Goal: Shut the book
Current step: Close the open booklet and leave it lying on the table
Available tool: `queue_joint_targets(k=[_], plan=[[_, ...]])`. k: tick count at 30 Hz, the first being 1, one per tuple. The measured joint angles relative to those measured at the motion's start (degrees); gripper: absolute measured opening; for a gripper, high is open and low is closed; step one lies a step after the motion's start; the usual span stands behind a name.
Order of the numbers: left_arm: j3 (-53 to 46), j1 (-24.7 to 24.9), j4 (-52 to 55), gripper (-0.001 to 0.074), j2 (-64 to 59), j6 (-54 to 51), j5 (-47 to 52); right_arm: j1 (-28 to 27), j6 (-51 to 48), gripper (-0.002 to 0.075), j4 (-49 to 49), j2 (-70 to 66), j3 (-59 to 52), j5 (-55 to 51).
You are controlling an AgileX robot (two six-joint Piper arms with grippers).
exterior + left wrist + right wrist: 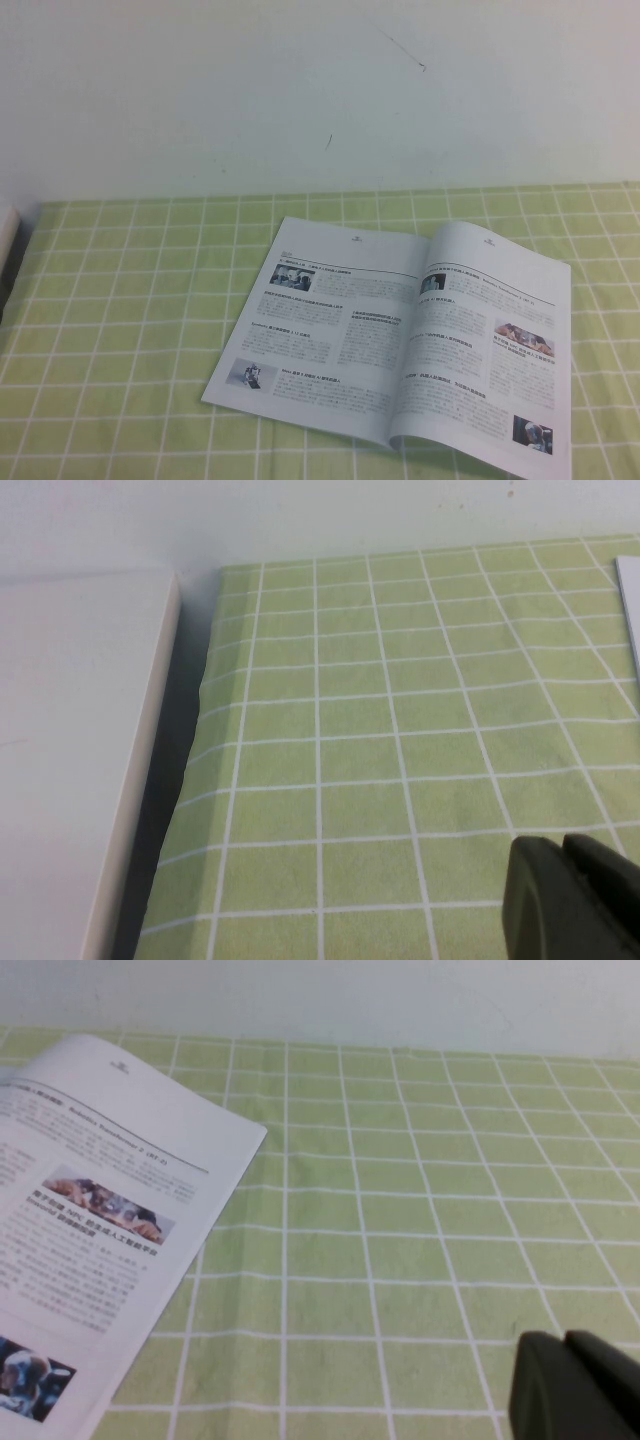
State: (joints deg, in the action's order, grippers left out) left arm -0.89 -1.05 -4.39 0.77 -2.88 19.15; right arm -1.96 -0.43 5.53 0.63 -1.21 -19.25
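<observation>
The book point(400, 340) is lying open right of centre on the green checked cloth point(120, 330), its print too blurred to read, while the left end effector point(562, 865) and the right end effector point(562, 1350) are hovering over bare cloth on either side of it, whether open or closed being impossible to tell.

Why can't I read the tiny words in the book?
High view: the book has soft print, too small to read; the light is even, with a thin shadow under its near edge. Right wrist view: closer, so headings look sharper; the right gripper is a dark blur near the lens. Left wrist view: the left gripper blurs the same way; shadow runs beside the white panel.
</observation>
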Motion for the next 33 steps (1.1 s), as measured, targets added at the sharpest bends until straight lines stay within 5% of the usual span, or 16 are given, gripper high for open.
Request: queue_joint_targets(k=[7,20,26,33], plan=[[-0.35,0.00,0.00,-0.0003,0.00,0.00,-5.43,0.00,-0.12,-0.0003,0.00,0.00,-0.40,19.25],[-0.35,0.00,0.00,-0.0003,0.00,0.00,-39.95,0.00,1.48,-0.0003,-0.62,0.10,-0.40,78.12],[-0.35,0.00,0.00,-0.0004,0.00,2.11,-51.32,0.00,1.62,-0.0003,-0.73,0.10,0.51,78.44],[-0.35,0.00,-0.20,-0.0004,0.00,6.06,-51.52,0.00,1.11,-0.0003,0.61,0.10,11.98,54.53]])
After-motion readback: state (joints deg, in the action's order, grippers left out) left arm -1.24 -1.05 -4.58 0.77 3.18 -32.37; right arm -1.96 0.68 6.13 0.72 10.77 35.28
